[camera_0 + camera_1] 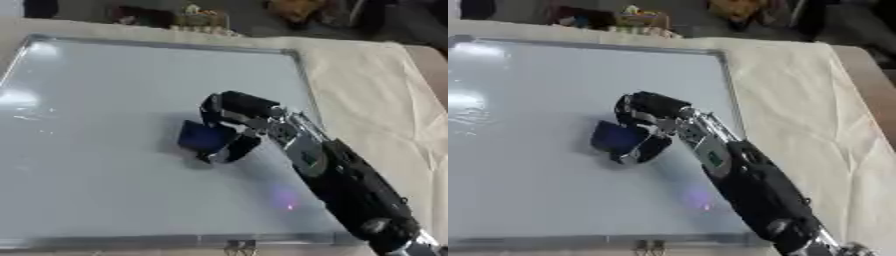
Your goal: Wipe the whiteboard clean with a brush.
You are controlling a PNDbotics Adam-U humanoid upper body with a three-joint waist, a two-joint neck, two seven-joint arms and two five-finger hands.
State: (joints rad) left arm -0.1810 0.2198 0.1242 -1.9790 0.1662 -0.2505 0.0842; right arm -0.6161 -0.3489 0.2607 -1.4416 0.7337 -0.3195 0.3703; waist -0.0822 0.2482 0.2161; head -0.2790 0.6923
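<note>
A large whiteboard [105, 100] with a metal frame lies flat on the table and fills most of both views. Its surface looks pale grey and glossy; I see no clear marks on it. My right hand [234, 119] reaches in from the lower right and sits near the board's middle. Its fingers and thumb are curled round a small blue brush [206, 137], which rests against the board. The left hand shows in neither view.
A beige cloth [376, 100] covers the table to the right of the board. Cluttered objects [197, 19] sit beyond the board's far edge. A small metal clip [238, 246] sits at the board's near edge. A purple glint [286, 200] lies on the board near my forearm.
</note>
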